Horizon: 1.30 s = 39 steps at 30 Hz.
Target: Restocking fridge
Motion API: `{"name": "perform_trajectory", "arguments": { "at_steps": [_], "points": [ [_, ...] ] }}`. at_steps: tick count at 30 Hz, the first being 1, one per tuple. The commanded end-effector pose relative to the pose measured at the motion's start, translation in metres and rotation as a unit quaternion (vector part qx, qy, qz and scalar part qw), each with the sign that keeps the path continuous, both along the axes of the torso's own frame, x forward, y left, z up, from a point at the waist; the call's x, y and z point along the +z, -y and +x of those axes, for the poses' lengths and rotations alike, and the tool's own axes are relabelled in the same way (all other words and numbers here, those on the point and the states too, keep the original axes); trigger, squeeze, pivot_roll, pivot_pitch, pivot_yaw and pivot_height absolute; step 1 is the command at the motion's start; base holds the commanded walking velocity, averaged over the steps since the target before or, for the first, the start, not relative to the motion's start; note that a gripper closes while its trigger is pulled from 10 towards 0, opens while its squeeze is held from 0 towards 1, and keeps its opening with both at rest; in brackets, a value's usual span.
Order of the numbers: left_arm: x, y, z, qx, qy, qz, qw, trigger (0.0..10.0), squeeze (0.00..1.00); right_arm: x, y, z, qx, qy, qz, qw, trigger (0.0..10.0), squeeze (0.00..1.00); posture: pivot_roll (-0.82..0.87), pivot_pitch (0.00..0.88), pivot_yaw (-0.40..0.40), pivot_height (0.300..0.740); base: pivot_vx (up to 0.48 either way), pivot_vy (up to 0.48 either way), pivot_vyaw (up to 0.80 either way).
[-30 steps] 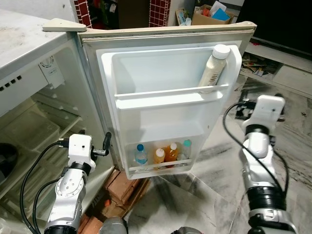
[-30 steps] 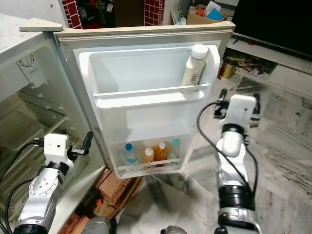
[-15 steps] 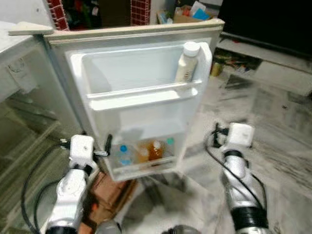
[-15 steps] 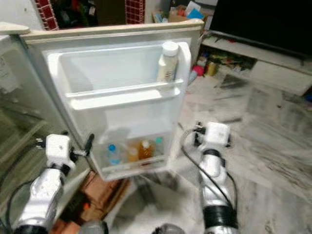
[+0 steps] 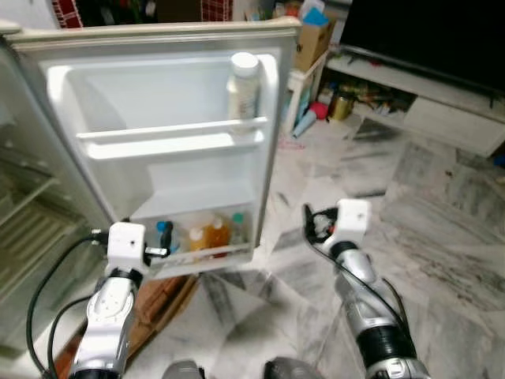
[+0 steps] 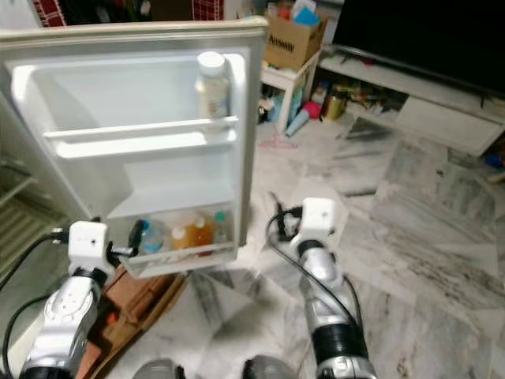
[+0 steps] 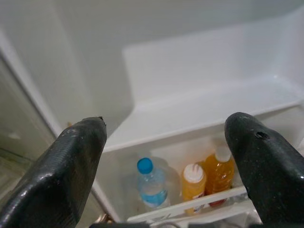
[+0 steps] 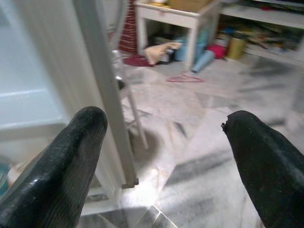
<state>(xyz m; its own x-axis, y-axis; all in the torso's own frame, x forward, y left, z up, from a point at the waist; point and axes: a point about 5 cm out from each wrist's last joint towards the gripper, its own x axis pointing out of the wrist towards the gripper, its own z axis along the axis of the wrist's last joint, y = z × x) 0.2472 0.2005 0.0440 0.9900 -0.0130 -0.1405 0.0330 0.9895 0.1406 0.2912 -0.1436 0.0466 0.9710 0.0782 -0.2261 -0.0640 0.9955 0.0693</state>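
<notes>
The floor (image 5: 442, 205) is grey-veined marble tile, glossy in places. A small white table (image 6: 288, 79) stands beyond the open door, with a cardboard box (image 6: 293, 33) on top. A low white shelf unit (image 5: 442, 118) runs beneath a dark screen (image 5: 442, 39).

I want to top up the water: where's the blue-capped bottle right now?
The water bottle stands in the bottom shelf of the fridge door, at the hinge-side end of the row, beside two orange bottles, just ahead of the open left gripper.
</notes>
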Motion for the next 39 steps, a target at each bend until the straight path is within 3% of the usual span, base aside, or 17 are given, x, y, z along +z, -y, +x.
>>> {"name": "perform_trajectory", "arguments": {
  "at_steps": [1,22,39],
  "points": [
    [0.002,0.004,0.002,-0.007,0.004,0.012,1.000,10.0,0.00,0.005,0.006,0.000,0.009,0.016,-0.017,1.000,10.0,0.00,0.05,0.000,-0.041,0.740,0.000,-0.480,0.80],
    [-0.002,0.008,0.002,-0.026,-0.004,0.030,0.999,10.0,0.00,0.021,-0.009,0.006,0.073,0.069,-0.011,0.995,10.0,0.00,0.04,0.000,-0.032,0.740,0.000,-0.480,0.79],
    [-0.004,0.009,0.002,-0.019,-0.007,0.013,1.000,10.0,0.00,0.027,-0.011,0.009,0.098,0.090,-0.024,0.991,10.0,0.00,0.04,0.000,-0.033,0.740,0.000,-0.480,0.77]
  ]
}}
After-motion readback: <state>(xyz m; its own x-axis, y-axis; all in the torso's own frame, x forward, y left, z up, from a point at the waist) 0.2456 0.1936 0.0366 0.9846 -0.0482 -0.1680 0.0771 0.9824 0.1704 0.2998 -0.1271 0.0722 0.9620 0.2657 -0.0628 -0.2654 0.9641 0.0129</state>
